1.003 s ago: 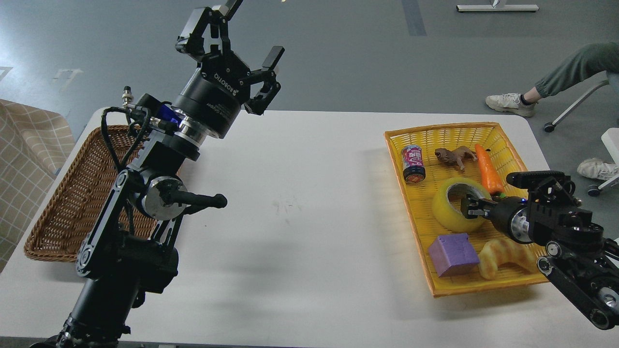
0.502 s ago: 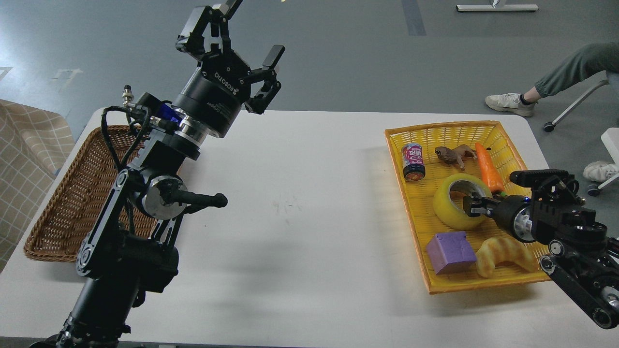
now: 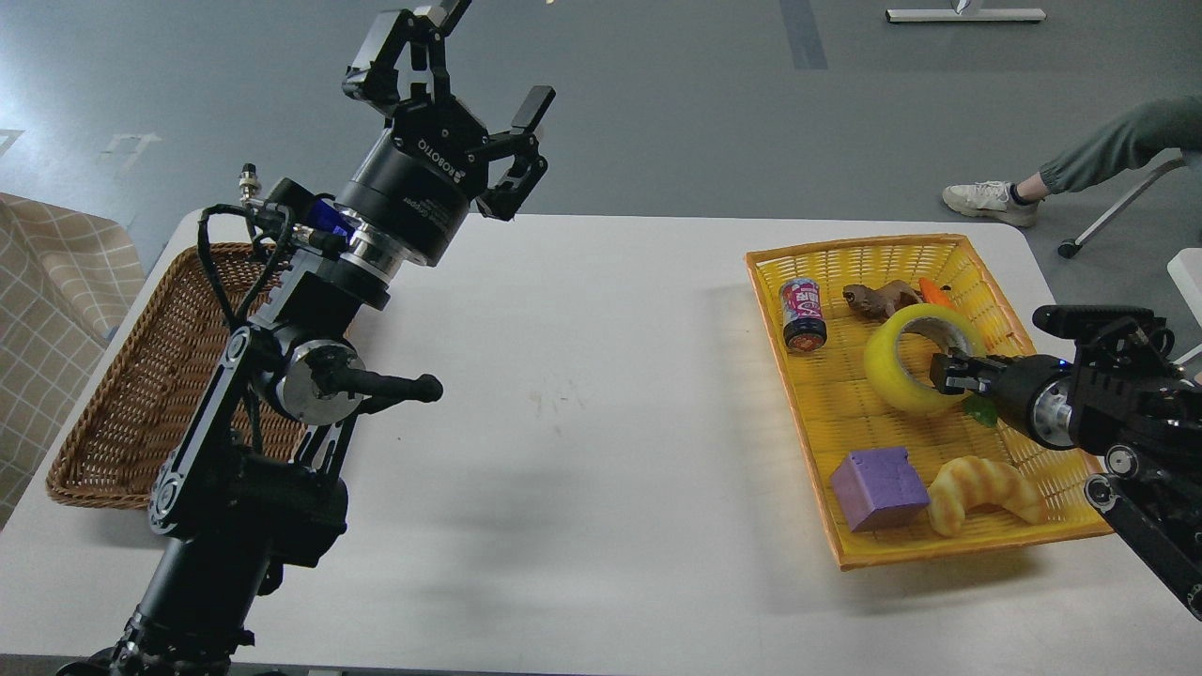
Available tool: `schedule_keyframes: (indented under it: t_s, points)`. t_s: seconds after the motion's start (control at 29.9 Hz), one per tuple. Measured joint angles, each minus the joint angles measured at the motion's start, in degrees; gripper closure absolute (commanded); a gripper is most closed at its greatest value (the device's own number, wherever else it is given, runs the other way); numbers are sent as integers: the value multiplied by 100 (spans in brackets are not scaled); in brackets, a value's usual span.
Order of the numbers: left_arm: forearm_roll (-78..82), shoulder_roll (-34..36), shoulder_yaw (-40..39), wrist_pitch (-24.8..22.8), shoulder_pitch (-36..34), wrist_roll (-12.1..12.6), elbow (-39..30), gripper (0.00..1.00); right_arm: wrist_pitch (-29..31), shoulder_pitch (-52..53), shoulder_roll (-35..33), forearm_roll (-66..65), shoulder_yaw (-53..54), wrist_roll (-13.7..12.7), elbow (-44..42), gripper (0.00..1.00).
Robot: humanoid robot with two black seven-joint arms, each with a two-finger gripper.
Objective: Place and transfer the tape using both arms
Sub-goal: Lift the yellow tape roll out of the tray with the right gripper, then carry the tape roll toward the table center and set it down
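The tape, a yellowish roll with a pale core, is tilted on edge and raised over the yellow tray at the right. My right gripper is shut on the roll's near rim, one finger inside the core. My left gripper is open and empty, held high above the table's far left edge, far from the tape.
In the yellow tray lie a drink can, a brown toy animal, an orange carrot partly hidden by the tape, a purple cube and a yellow croissant toy. A brown wicker basket stands at the left.
My right gripper has lifted the tape off the tray floor and carried it up and to the right, tilting it. The left arm has not moved.
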Motion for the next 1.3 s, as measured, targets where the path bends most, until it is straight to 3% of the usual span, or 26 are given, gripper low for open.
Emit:
schedule_keyframes:
  t_s: [0.37, 0.8, 1.14, 1.3]
  points:
    - [9, 0, -27, 5, 7, 15, -25, 2, 23, -16, -373, 351, 54, -19, 618, 100]
    - [1, 0, 3, -4, -23, 56, -3, 2, 382, 1057, -425, 375, 10, 19, 936, 100]
    - [9, 0, -6, -30, -18, 65, 20, 2, 647, 1828, 584, 365, -510, 16, 902, 100]
    - [4, 0, -72, -45, 31, 50, 20, 2, 655, 2380, 1221, 367, -1038, 17, 475, 100]
